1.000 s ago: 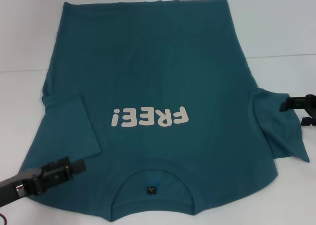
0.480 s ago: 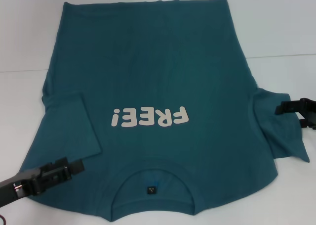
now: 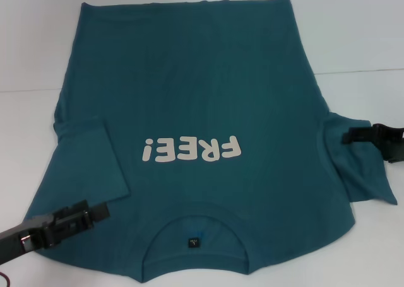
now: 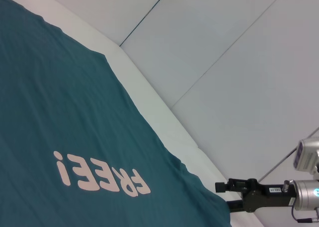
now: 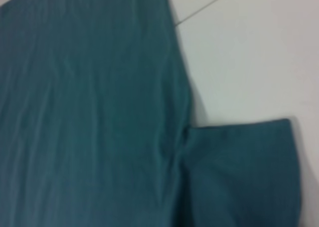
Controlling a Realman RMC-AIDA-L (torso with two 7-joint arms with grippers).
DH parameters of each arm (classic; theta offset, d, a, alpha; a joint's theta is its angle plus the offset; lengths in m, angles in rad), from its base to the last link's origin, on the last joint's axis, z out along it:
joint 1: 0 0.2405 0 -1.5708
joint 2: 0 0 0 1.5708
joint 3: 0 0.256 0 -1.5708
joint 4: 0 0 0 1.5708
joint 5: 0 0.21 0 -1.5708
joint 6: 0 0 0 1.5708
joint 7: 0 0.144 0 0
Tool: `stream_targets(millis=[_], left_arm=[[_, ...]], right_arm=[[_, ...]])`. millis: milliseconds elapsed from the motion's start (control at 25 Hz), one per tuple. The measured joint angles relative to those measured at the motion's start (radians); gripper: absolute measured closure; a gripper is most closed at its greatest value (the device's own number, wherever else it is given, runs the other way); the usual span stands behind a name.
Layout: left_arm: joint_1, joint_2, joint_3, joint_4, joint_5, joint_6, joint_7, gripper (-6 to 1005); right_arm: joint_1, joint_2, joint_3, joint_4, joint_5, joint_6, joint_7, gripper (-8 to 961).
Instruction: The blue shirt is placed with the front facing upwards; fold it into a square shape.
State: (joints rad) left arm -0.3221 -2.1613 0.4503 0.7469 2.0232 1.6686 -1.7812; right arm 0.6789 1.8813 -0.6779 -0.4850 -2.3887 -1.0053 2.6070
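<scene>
Teal-blue cotton covers most of the white table — the blue shirt lies front up, its collar toward the robot and its hem at the far edge. The cream "FREE!" lettering reads upside down from the robot's side, and a small dark label sits inside the round neckline. The sleeve on the robot's left is already folded in over the body, its square edge lying flat on the chest area. The sleeve on the robot's right sticks out sideways onto the table, unfolded.

The left gripper is low at the near left corner of the shirt, over the shoulder area just beside the folded sleeve; its dark fingers are spread apart, and they hold no cloth. The right gripper reaches in from the right side, its tip over the top edge of the spread sleeve — from here I cannot tell whether its fingers are spread or pressed together, nor whether it touches the fabric. The left wrist view catches that same gripper at the shirt's right side, by the spread sleeve.
</scene>
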Motion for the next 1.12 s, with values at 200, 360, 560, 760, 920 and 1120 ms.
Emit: stream_targets(millis=[200, 360, 560, 760, 920, 1120], left_arm=[[0.001, 0.000, 0.001, 0.000, 0.000, -0.001, 0.000, 82], [0.001, 0.000, 0.001, 0.000, 0.000, -0.001, 0.000, 82], [0.001, 0.000, 0.001, 0.000, 0.000, -0.001, 0.000, 82], [0.001, 0.000, 0.001, 0.000, 0.000, -0.001, 0.000, 82], [-0.001, 0.000, 0.001, 0.000, 0.000, -0.001, 0.000, 82], [-0.003, 0.000, 0.001, 0.000, 0.000, 0.003, -0.004, 83]], right_arm=[[0.002, 0.004, 0.002, -0.003, 0.048, -0.016, -0.035, 114], [0.002, 0.004, 0.003, 0.002, 0.067, -0.020, -0.053, 126], [-0.004, 0.004, -0.002, 0.002, 0.072, -0.022, -0.064, 142], [-0.007, 0.004, -0.005, -0.003, 0.067, -0.024, -0.071, 157], [-0.005, 0.005, -0.002, -0.008, 0.072, -0.045, -0.100, 170], [-0.003, 0.007, -0.004, -0.029, 0.076, -0.059, -0.109, 185]])
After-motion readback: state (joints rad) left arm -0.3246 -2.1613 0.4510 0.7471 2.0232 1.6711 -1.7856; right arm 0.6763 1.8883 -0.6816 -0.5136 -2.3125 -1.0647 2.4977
